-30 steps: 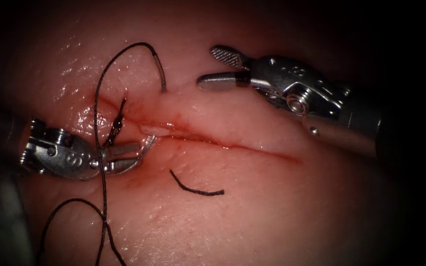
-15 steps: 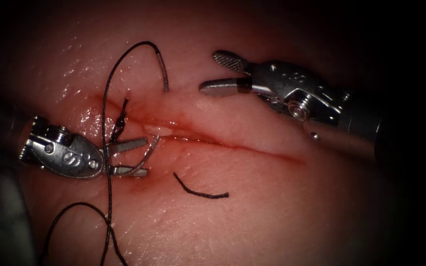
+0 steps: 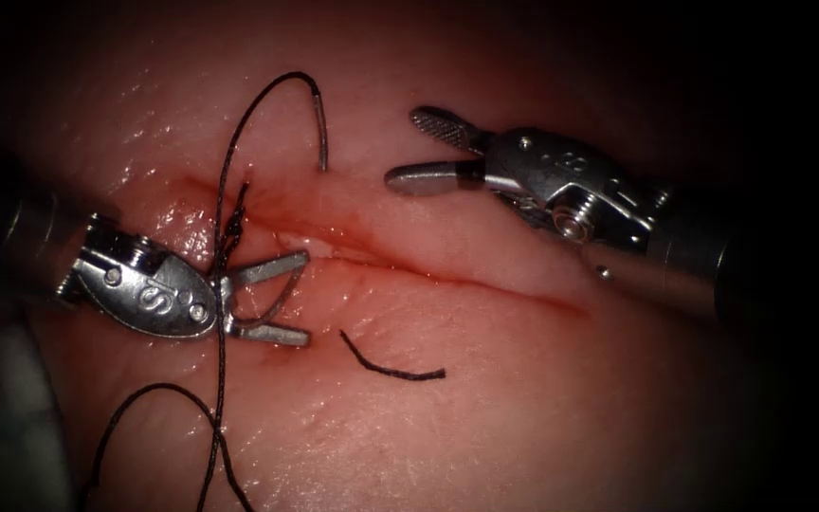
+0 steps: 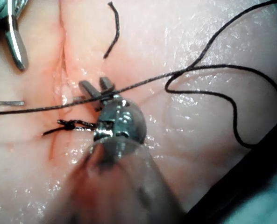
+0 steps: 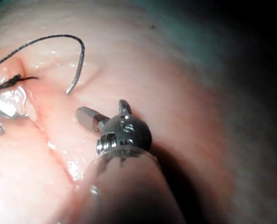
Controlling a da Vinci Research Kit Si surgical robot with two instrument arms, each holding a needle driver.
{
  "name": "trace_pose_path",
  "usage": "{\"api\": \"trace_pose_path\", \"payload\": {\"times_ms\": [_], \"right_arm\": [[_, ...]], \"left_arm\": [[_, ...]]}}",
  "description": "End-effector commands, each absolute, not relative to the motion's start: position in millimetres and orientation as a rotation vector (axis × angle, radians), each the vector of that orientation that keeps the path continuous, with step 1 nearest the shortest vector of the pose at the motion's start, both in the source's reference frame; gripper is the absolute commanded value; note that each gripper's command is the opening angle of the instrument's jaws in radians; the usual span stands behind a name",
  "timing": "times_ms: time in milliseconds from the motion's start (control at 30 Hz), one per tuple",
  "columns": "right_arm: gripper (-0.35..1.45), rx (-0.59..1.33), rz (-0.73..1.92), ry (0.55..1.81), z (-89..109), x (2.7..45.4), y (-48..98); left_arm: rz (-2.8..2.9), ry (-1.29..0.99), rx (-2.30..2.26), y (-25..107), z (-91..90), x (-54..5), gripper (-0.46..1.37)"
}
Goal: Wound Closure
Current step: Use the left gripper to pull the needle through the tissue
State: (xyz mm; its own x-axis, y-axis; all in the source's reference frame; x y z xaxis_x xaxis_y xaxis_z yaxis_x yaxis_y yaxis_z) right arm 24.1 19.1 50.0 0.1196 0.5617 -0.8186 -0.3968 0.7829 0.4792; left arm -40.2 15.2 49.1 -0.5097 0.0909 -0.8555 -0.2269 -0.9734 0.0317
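Your two steel-grey tools gleam over pink, glistening tissue point(image 3: 485, 398). The left tool point(image 3: 272, 299) bears a stamped "S"; the right tool point(image 3: 428, 152) shows a cross-hatched jaw face. Black braided thread point(image 3: 223, 190) leads to the silver-grey needle point(image 3: 320, 128). Red fluid point(image 3: 353, 265) tints the cut point(image 3: 485, 284); a black thread scrap point(image 3: 391, 365) lies near it.

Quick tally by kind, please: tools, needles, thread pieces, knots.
Tools: 2. The left tool is open around the needle's tip end, the right tool is open, and both hold nothing.
Needle: 1, through the tissue across the cut
Long thread: 1
Cut end of thread: 1
Knot: 1
Total: 6
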Motion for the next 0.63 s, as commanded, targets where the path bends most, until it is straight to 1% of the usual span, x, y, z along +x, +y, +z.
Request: {"api": "trace_pose_path", "payload": {"times_ms": [33, 300, 633], "right_arm": [[1.18, 0.157, 0.703, 1.272, 50.0, 24.1, 19.0], [1.17, 0.155, 0.701, 1.272, 50.2, 24.1, 18.8], [1.17, 0.153, 0.703, 1.272, 50.0, 24.4, 18.6]], "left_arm": [[2.577, 0.199, -1.462, 15.3, 49.1, -40.1, -0.35], [2.540, 0.148, -1.527, 15.3, 49.1, -40.0, -0.35], [2.540, 0.140, -1.543, 15.2, 49.0, -40.0, -0.35]]}}
